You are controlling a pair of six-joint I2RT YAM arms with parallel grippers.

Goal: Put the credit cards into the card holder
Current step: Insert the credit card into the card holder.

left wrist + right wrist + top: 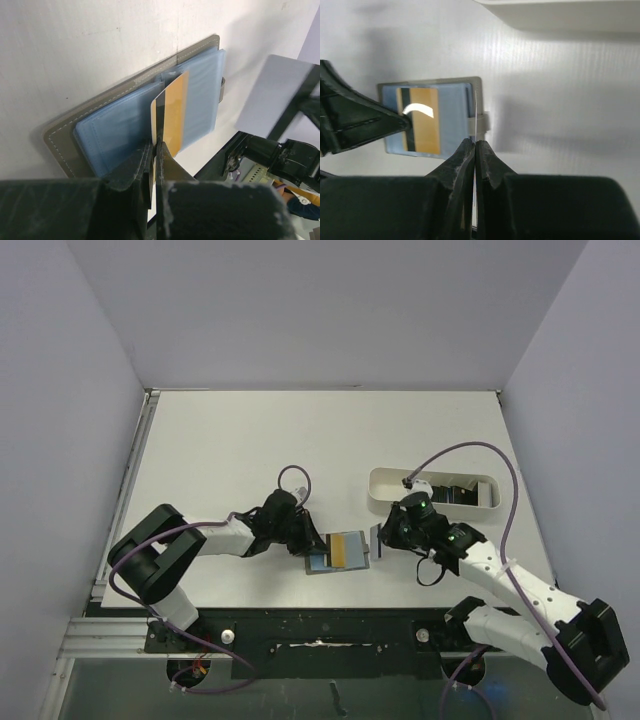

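The card holder (340, 552) lies open on the table with its light blue lining up; it also shows in the left wrist view (115, 132) and the right wrist view (452, 107). My left gripper (308, 541) (155, 147) is shut on a gold card with a black stripe (175, 112) (422, 122), holding it against the blue pockets. My right gripper (383, 540) (475, 142) is shut on a second card, seen edge-on (476, 117) at the holder's right edge by the snap tab. Its pale face shows in the left wrist view (272, 95).
A white oblong tray (385, 483) stands behind my right gripper, with dark cards (460, 492) inside. Its wall shows at the top of the right wrist view (560, 12). Purple cables loop over both arms. Walls close in the table on three sides.
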